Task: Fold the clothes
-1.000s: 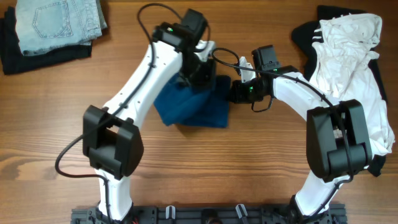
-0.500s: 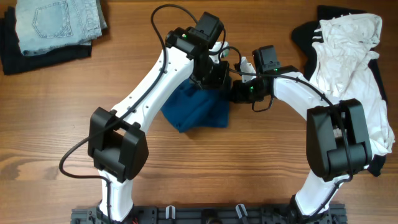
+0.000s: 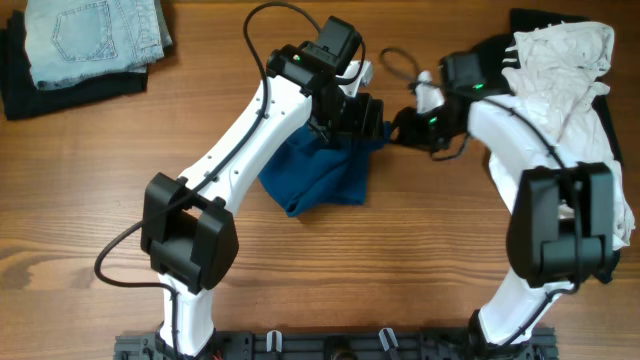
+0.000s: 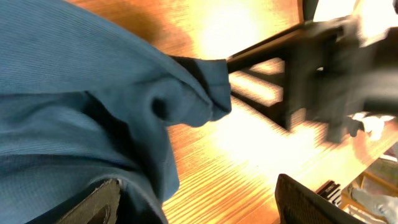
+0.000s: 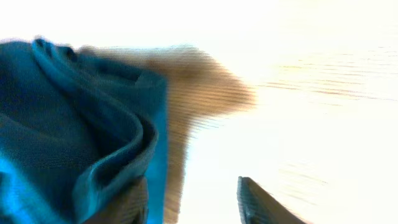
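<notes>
Wooden table (image 3: pixel 60 220) is bearing two side piles
Pale denim (image 3: pixel 95 38) is sitting on dark cloth (image 3: pixel 30 95) at ten o'clock; white garment (image 3: pixel 565 90) is sprawling at two o'clock.

That T-shirt (image 4: pixel 74 93) reads as soft, matt dark blue cloth, with a fine ribbed knit showing up close. The desk (image 3: pixel 420 260) is warm brown wood, clear in the grain, with a sheen that glares white in the wrist views. The left arm (image 3: pixel 250 130) and right arm (image 3: pixel 510 130) wear smooth white plastic shells with matt black joints, the denim (image 3: pixel 95 35) looks coarse and faded, and the white garment (image 3: pixel 560 60) is thin, crumpled cloth.
</notes>
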{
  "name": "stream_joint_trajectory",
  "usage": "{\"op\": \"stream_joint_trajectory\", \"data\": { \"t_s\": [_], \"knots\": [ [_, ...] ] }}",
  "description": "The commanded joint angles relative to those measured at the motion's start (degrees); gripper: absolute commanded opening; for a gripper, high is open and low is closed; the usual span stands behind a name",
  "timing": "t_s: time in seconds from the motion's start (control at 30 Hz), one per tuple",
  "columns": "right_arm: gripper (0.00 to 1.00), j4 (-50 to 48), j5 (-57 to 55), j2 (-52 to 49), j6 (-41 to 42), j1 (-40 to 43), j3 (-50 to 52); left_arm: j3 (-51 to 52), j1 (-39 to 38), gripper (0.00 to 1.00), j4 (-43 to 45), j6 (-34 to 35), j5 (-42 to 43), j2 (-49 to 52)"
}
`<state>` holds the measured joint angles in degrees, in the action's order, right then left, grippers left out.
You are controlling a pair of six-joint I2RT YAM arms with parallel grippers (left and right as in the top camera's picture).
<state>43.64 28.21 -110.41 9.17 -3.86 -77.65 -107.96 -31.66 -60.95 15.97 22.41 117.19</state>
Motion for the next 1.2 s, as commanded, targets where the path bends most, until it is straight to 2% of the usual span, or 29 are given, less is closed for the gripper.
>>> {"op": "stream_joint_trajectory", "data": {
  "t_s": [0.0,0.07,0.13,0.23,0.47,0.63,0.83,1.0,1.1,1.17],
  "knots": [
    [0.75,4.1,-2.1,5.7,-0.1,4.5,-4.7,-2.8,3.9,0.82,0.3,-0.7,0.6,-5.5],
    [0.77,6.6,-1.9,7.6,-0.1,5.6,-6.1,-3.1,5.8,0.84,0.3,-0.7,0.1,-7.4],
    [0.77,8.2,0.1,10.1,-0.2,5.6,-6.6,-3.1,9.5,0.95,-0.4,-0.5,-1.8,-9.7],
    [0.77,9.5,3.2,12.5,-0.1,4.5,-6.6,-3.1,14.2,0.99,-2.6,-0.4,-3.3,-11.1],
    [0.78,13.3,4.6,12.6,2.1,-6.0,-6.6,-2.9,26.1,1.0,-9.5,4.2,-9.7,-9.5],
    [0.8,13.2,-0.4,12.3,9.2,-15.0,-6.4,-2.8,31.6,1.0,-13.2,4.2,-10.4,-7.5],
    [0.8,10.1,-10.4,12.2,10.4,-20.2,-6.4,-2.6,34.0,1.0,-14.4,4.2,-10.3,-5.1],
    [0.77,5.8,-11.1,10.3,8.5,-20.5,-6.4,-2.6,34.0,1.0,-14.6,4.2,-10.3,-4.0],
    [0.72,5.9,-9.7,7.1,5.2,-20.5,-6.4,-2.6,34.0,1.0,-14.8,4.2,-10.3,-3.9],
    [0.63,5.9,-8.1,5.4,2.9,-20.5,-6.4,-2.6,34.0,1.0,-14.8,4.0,-10.4,-3.9]
  ]
}}
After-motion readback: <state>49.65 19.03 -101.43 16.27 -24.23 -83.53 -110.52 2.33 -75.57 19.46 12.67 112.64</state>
